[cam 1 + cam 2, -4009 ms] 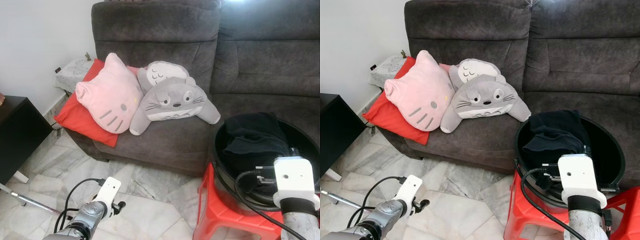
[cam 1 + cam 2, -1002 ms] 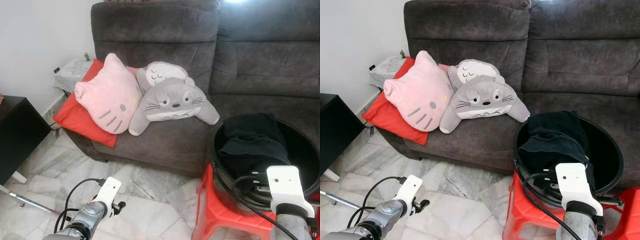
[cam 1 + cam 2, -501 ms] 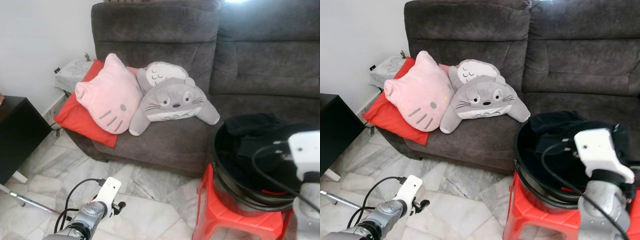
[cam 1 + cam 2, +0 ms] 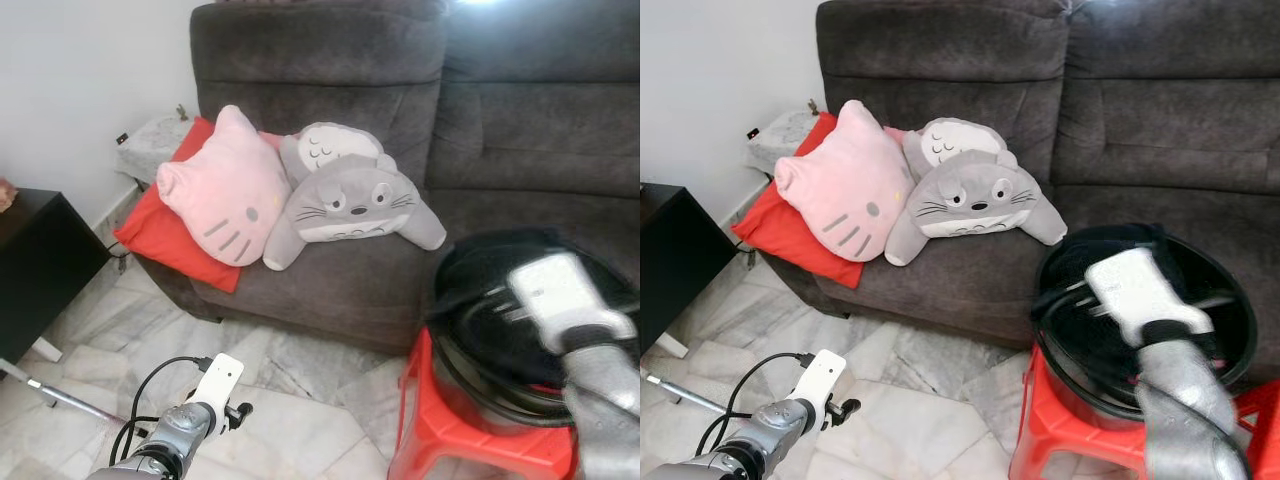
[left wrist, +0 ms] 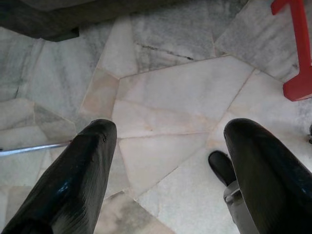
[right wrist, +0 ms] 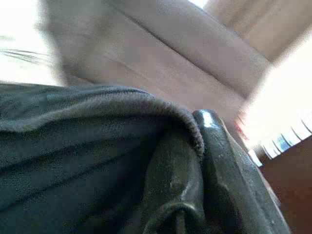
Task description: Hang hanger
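Observation:
A dark garment (image 6: pixel 73 146) lies across my right gripper (image 6: pixel 187 146), which is shut on its folded edge. In the eye views the right arm (image 4: pixel 565 295) is blurred and raised over a black basin (image 4: pixel 1232 335). More of the dark cloth (image 4: pixel 490 250) shows along the basin's upper rim. The basin stands on a red stool (image 4: pixel 440 430). My left gripper (image 5: pixel 165 139) hangs low over the marble floor, fingers open and apart with nothing between them. The left arm (image 4: pixel 215 385) shows at the lower left.
A grey sofa (image 4: pixel 330 60) stands ahead with a pink cat cushion (image 4: pixel 225 190), a grey plush (image 4: pixel 350 200) and a red cushion (image 4: pixel 150 230). A black cabinet (image 4: pixel 40 260) is at the left. A metal rod (image 4: pixel 60 400) lies on the floor.
My right arm has moved to the left over the basin with the dark cloth in it. The camera has shifted slightly. The left arm has not moved.

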{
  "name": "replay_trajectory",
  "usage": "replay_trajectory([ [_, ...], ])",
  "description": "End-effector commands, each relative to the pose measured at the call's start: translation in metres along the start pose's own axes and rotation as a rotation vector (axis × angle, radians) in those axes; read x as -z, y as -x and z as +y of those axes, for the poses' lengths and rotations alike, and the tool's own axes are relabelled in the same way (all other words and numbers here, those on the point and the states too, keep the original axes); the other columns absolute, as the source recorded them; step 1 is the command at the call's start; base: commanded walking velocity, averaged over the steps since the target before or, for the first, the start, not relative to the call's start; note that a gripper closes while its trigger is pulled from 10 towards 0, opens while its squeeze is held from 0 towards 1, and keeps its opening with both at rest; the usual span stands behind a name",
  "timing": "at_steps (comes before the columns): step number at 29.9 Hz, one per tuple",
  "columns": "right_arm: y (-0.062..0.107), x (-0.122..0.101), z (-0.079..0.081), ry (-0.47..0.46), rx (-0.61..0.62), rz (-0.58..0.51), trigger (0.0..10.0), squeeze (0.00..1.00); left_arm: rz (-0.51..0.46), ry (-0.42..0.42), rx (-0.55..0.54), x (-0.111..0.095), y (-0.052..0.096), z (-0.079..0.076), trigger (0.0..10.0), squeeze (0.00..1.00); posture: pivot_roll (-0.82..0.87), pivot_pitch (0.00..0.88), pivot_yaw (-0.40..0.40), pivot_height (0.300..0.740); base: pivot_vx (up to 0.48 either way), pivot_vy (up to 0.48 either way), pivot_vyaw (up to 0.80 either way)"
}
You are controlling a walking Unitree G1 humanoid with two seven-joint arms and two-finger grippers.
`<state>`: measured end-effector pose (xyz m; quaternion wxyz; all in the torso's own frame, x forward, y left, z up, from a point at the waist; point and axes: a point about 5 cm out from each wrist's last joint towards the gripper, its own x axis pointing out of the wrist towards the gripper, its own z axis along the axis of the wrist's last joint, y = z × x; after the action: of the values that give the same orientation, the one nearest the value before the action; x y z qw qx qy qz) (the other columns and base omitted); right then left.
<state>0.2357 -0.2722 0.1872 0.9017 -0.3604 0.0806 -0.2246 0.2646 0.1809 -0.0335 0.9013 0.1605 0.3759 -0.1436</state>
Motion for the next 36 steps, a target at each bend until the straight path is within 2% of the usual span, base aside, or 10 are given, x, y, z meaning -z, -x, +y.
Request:
replay_trajectory([
  [1, 0.0, 0.001, 0.009, 0.023, -0.096, -0.001, 0.0, 0.0, 0.016, -0.009, -0.01, 0.003, 0.001, 0.004, 10.0, 0.0, -0.29, 0.0, 0.135, 0.74, 0.0, 0.0, 0.0],
  [4, 0.003, -0.008, 0.017, 0.167, -0.174, -0.109, 0.0, 0.0, 0.016, -0.011, -0.009, 0.003, 0.001, 0.004, 10.0, 0.0, -0.29, 0.0, 0.135, 0.74, 0.0, 0.0, 0.0],
  [5, -0.001, -0.012, 0.004, 0.175, -0.064, -0.119, 0.0, 0.0, 0.016, -0.009, -0.009, 0.003, 0.001, 0.004, 10.0, 0.0, -0.29, 0.0, 0.133, 0.74, 0.0, 0.0, 0.0],
  [6, -0.008, -0.019, -0.025, 0.078, 0.173, -0.108, 0.0, 0.0, 0.015, -0.007, -0.011, 0.003, 0.001, 0.004, 10.0, 0.0, -0.29, 0.0, 0.133, 0.74, 0.0, 0.0, 0.0],
  [9, -0.011, -0.025, -0.044, -0.042, 0.301, -0.099, 0.0, 0.0, 0.015, -0.007, -0.011, 0.003, 0.001, 0.004, 10.0, 0.0, -0.29, 0.0, 0.133, 0.74, 0.0, 0.0, 0.0],
  [12, -0.021, -0.042, -0.053, -0.191, 0.278, -0.173, 0.0, 0.0, 0.015, -0.008, -0.01, 0.002, 0.001, 0.004, 10.0, 0.0, -0.3, 0.0, 0.131, 0.74, 0.0, 0.0, 0.0],
  [17, -0.025, -0.043, -0.039, -0.316, 0.184, -0.164, 0.0, 0.0, 0.014, -0.004, -0.012, 0.002, 0.001, 0.003, 10.0, 0.0, -0.29, 0.0, 0.129, 0.74, 0.0, 0.0, 0.0],
  [19, -0.025, -0.043, -0.033, -0.299, 0.15, -0.165, 0.0, 0.0, 0.014, -0.003, -0.013, 0.002, 0.001, 0.003, 10.0, 0.0, -0.29, 0.0, 0.129, 0.74, 0.0, 0.0, 0.0],
  [23, -0.021, -0.037, -0.002, -0.156, -0.094, -0.145, 0.0, 0.0, 0.016, -0.004, -0.01, 0.002, 0.001, 0.003, 10.0, 0.0, -0.29, 0.0, 0.129, 0.74, 0.0, 0.0, 0.0],
  [36, 0.004, -0.031, 0.038, -0.142, -0.436, -0.145, 0.0, 0.0, 0.019, -0.007, -0.006, 0.003, 0.001, 0.003, 10.0, 0.0, -0.29, 0.0, 0.132, 0.74, 0.0, 0.0, 0.0],
])
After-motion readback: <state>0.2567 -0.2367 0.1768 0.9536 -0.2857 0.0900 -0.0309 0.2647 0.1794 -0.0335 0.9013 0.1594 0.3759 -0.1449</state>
